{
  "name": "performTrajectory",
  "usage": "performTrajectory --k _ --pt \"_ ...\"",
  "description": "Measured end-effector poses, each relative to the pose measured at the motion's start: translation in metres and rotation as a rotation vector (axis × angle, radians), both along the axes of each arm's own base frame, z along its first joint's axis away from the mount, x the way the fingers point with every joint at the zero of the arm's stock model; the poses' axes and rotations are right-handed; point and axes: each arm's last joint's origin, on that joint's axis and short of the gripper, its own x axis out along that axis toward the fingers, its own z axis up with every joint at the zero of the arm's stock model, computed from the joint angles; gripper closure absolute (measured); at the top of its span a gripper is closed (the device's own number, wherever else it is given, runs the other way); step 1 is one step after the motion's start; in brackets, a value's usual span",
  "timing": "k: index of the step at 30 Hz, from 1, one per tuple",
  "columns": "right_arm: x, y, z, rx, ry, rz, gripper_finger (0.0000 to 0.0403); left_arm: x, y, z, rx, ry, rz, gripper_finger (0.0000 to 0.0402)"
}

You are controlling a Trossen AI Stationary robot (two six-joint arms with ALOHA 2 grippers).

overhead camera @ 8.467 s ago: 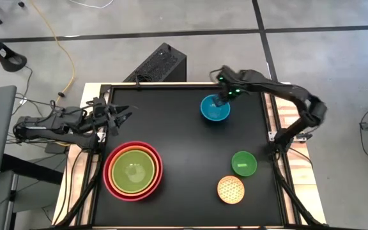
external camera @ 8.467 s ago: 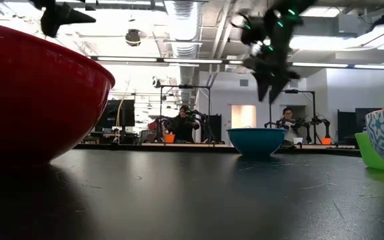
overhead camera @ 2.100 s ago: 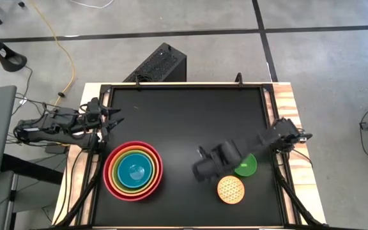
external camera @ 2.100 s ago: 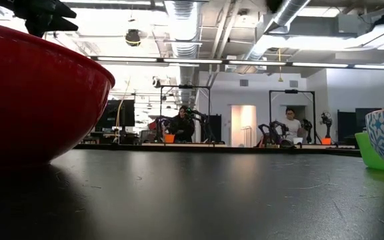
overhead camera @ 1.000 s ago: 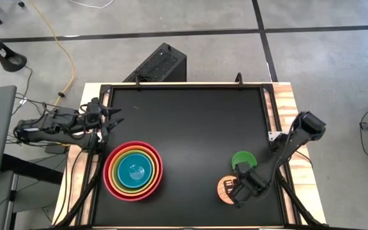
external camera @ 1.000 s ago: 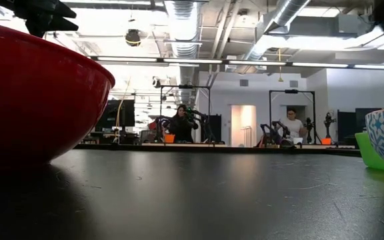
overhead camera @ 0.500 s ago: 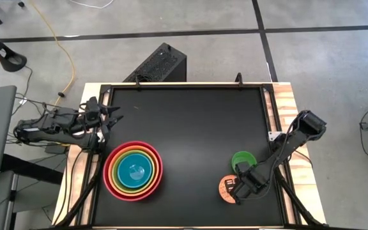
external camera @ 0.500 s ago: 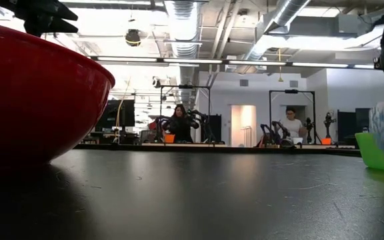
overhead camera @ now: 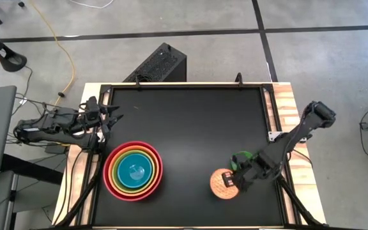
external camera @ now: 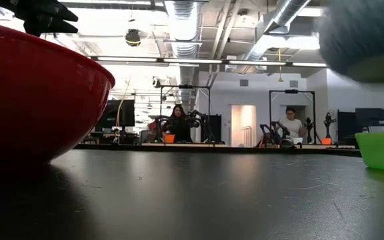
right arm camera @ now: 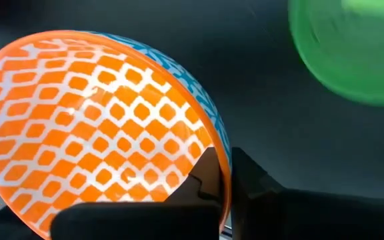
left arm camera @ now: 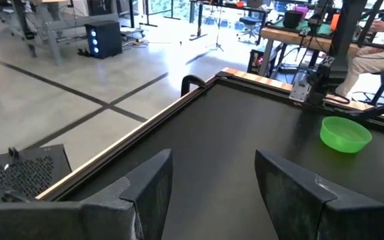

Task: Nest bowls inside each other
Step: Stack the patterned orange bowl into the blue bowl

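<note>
A stack of nested bowls [overhead camera: 133, 170], red outermost, then orange, lime green and blue innermost, stands near the table's front left; its red wall [external camera: 39, 93] fills the low view's left. My right gripper [overhead camera: 230, 181] is shut on the small lattice bowl [overhead camera: 221, 183], orange inside and blue-patterned outside, and holds it above the table at the front right. The smallest green bowl [overhead camera: 241, 158] rests on its base just beyond, partly under that arm. My left gripper [overhead camera: 110, 115] waits open at the table's left edge, its fingers [left arm camera: 145, 193] apart with nothing between them. My right gripper pinches the lattice bowl's rim [right arm camera: 223, 163], on the side toward the table's right edge, with one finger [right arm camera: 202, 180] inside the bowl and the other [right arm camera: 255, 180] outside. The fingers slant down from above and from the right. The bowl [external camera: 365, 40] hangs tilted, clear of the table.
Bare black tabletop [overhead camera: 190, 121] lies between the stack and the right arm. A raised frame [overhead camera: 184, 85] runs around the table. Beyond the far edge, people sit at other robot stations [external camera: 179, 123].
My right gripper has shut on the lattice bowl's rim, then risen and gone a little toward the table's left edge. The bowl, which stood on the table, is now lifted clear and tilted. The green bowl behind it stands uncovered in the low view.
</note>
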Motion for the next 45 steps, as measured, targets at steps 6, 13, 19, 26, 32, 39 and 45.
performTrajectory --k 6,13,19,26,32,39,45 --pt "0.061 -0.035 0.055 -0.198 -0.252 0.045 0.0396 0.0 0.0 -0.002 -0.004 0.021 -0.014 0.0199" --pt "0.191 -0.073 0.078 -0.428 -0.457 0.265 0.0397 -0.001 0.0 -0.005 -0.013 0.047 -0.019 0.0199" --pt "0.27 -0.074 0.059 -0.43 -0.537 0.45 0.0397 0.0 -0.001 -0.005 -0.037 0.04 -0.038 0.0199" --pt "0.315 -0.08 0.016 -0.412 -0.652 0.447 0.0397 0.0 -0.002 -0.006 -0.049 0.046 -0.077 0.0199" --pt "0.337 -0.08 -0.016 -0.426 -0.721 0.412 0.0397 0.001 -0.003 -0.007 -0.052 0.057 -0.092 0.0199" --pt "0.339 -0.076 -0.036 -0.439 -0.643 0.402 0.0397 0.003 -0.003 -0.008 -0.055 0.073 -0.092 0.0199" --pt "0.333 -0.077 -0.041 -0.44 -0.558 0.442 0.0397 0.004 -0.003 -0.008 -0.058 0.079 -0.09 0.0199"
